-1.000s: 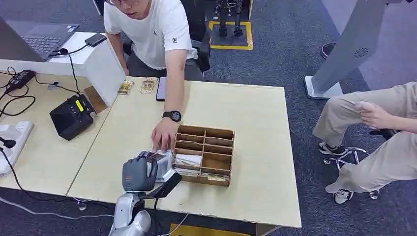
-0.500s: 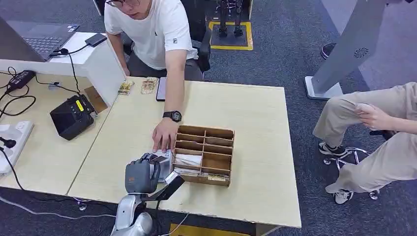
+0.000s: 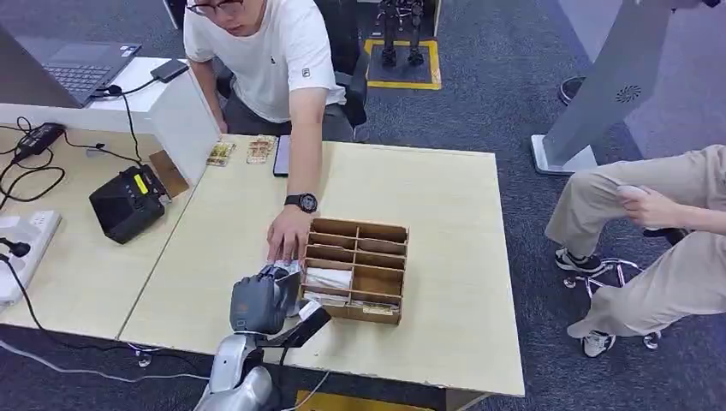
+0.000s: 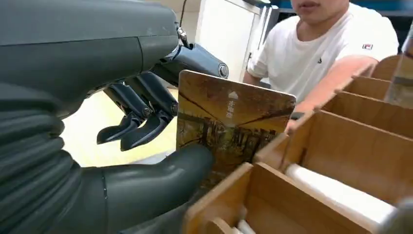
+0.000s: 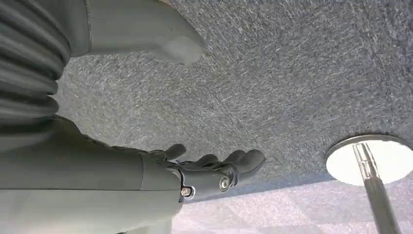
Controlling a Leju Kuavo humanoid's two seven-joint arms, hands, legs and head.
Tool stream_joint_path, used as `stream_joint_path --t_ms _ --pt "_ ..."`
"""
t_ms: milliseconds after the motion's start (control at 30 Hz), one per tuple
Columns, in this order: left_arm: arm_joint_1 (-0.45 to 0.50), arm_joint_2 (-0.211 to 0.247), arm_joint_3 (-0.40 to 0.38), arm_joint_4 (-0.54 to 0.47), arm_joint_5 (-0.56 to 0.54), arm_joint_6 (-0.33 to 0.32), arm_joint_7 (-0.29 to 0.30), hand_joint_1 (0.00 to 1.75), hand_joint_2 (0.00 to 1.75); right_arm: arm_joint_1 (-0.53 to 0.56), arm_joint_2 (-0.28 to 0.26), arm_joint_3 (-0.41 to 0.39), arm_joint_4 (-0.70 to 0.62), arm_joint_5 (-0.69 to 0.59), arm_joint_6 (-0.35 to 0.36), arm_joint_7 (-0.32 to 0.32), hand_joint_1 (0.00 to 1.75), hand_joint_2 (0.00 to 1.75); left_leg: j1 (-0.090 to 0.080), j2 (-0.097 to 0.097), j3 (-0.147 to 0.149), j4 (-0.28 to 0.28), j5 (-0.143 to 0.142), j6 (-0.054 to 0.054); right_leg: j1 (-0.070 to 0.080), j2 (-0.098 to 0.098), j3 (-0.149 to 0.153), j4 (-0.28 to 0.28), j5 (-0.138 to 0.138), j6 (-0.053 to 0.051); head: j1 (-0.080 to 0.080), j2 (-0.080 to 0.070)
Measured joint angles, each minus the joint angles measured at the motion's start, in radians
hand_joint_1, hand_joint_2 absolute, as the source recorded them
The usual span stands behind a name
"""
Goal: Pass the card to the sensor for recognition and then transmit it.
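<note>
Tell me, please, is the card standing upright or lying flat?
Upright: the card stands on edge beside the box, pinched by the left hand.

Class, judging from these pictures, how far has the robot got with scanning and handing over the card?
Done: the left hand holds a card beside the wooden box. In hand: lowering it. Left: holding it to the grey-white reader, then passing it on. The right hand hangs open.

The brown-and-gold picture-printed card [image 4: 234,122] bears a white arrow, the compartmented wooden box [image 3: 360,267] is tan, the tabletop [image 3: 445,205] pale beige, and the carpet [image 5: 292,73] speckled grey.
</note>
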Motion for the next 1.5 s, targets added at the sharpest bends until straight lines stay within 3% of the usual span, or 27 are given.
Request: stream_joint_path --t_ms 533,867,1333,1500 --pt "-0.022 0.035 -0.092 0.024 0.037 -0.079 0.063 1.75 1.75 -0.001 -0.005 0.000 0.017 0.009 0.000 -0.004 0.00 1.75 0.000 -0.005 0.007 0.000 0.001 0.001 0.000 -0.005 0.009 0.000 -0.001 0.001 0.000 0.000" --pt "-0.023 0.041 -0.103 0.020 0.103 -0.067 0.036 1.75 1.75 0.000 -0.005 0.000 0.021 0.007 0.000 -0.008 0.00 1.75 0.000 -0.005 0.008 0.000 0.001 0.001 0.000 -0.005 0.010 0.000 -0.001 0.000 0.000 0.000" --pt "0.028 0.039 -0.108 -0.142 0.265 -0.022 -0.043 1.75 1.75 0.000 -0.005 0.000 0.021 0.008 0.000 -0.014 0.00 1.75 0.000 -0.004 0.001 0.000 0.002 0.000 0.000 -0.004 0.001 0.000 0.000 0.000 0.000 0.000" --pt "0.014 0.041 -0.121 -0.272 0.363 -0.070 -0.049 1.75 1.75 0.000 -0.005 0.000 0.021 0.015 0.000 -0.014 0.00 1.75 0.000 -0.004 -0.001 0.000 0.002 0.000 0.000 -0.004 -0.001 0.000 0.000 0.000 0.000 0.000"
